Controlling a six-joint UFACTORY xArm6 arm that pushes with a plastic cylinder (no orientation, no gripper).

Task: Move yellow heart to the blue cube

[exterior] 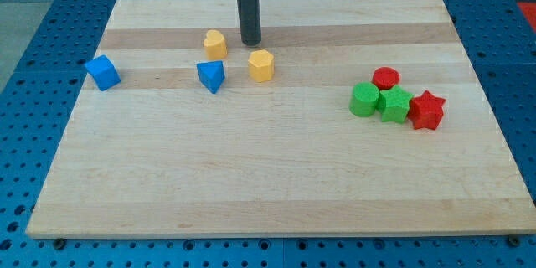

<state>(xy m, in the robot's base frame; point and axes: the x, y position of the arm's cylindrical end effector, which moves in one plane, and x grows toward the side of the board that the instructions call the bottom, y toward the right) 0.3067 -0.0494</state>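
Yellow heart (215,44) — smooth, lobed — beside my tip (251,43).

On the worktop (251,176), the tip (251,43) stands toward the view's top, just right of the yellow heart (215,44) and just above the yellow hexagon (261,65). The blue triangle (211,75) lies just below the heart and left of the hexagon, and the blue cube (102,73) sits well apart at the view's left edge. Far to the view's right a cluster huddles together: the red cylinder (386,77) at its top, below it the left green block (364,100) beside the right green block (395,105), and the red star (426,110) touching that block's right side.
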